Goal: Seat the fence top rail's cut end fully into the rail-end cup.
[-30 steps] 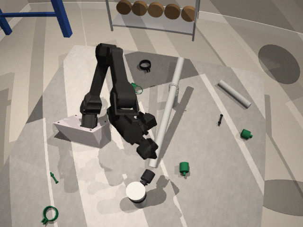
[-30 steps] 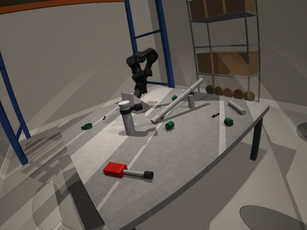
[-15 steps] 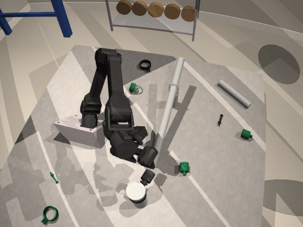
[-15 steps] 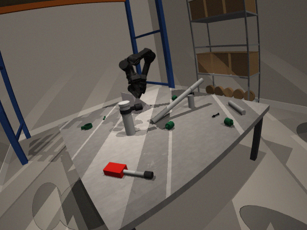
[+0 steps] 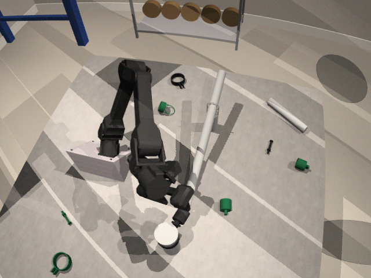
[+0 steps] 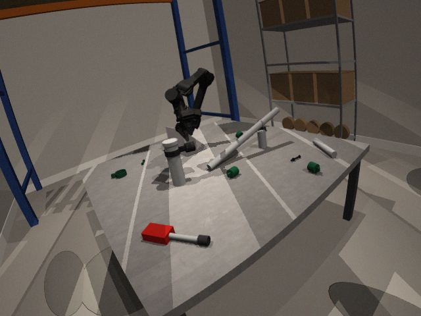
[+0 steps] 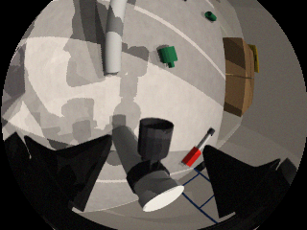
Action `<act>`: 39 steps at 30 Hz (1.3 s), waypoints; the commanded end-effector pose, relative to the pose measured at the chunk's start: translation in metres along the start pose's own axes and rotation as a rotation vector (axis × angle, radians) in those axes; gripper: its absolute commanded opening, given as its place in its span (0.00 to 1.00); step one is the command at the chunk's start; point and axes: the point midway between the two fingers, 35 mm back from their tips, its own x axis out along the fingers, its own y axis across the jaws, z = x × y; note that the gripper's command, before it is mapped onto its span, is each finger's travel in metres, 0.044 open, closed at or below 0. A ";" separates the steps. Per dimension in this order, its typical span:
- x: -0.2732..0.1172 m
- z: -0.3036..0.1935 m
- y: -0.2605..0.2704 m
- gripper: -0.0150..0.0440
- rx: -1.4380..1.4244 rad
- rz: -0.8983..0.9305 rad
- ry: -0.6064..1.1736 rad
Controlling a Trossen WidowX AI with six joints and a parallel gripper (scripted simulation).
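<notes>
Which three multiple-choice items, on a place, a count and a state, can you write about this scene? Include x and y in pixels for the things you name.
1. Where is the rail's near end?
A. Inside the cup
B. Outside the cup
C. On the red block

2. How many objects on the table are red?
A. One
B. Two
C. Three

3. How is the hand?
A. Shut on the rail
B. Shut on the band
C. Open

1: B, the rail (image 6: 237, 143) (image 7: 113, 48) ends short of the black cup (image 6: 189, 146) (image 7: 155, 139).
2: A, only the block (image 6: 156, 232) (image 7: 192, 156) is red.
3: C, the hand (image 7: 159, 146) has its fingers wide apart, gripping nothing.
</notes>
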 end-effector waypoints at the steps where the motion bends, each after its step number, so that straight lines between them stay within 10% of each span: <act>1: 0.007 -0.001 0.003 1.00 0.009 0.006 0.000; 39: 0.069 0.001 0.003 1.00 0.008 0.004 -0.003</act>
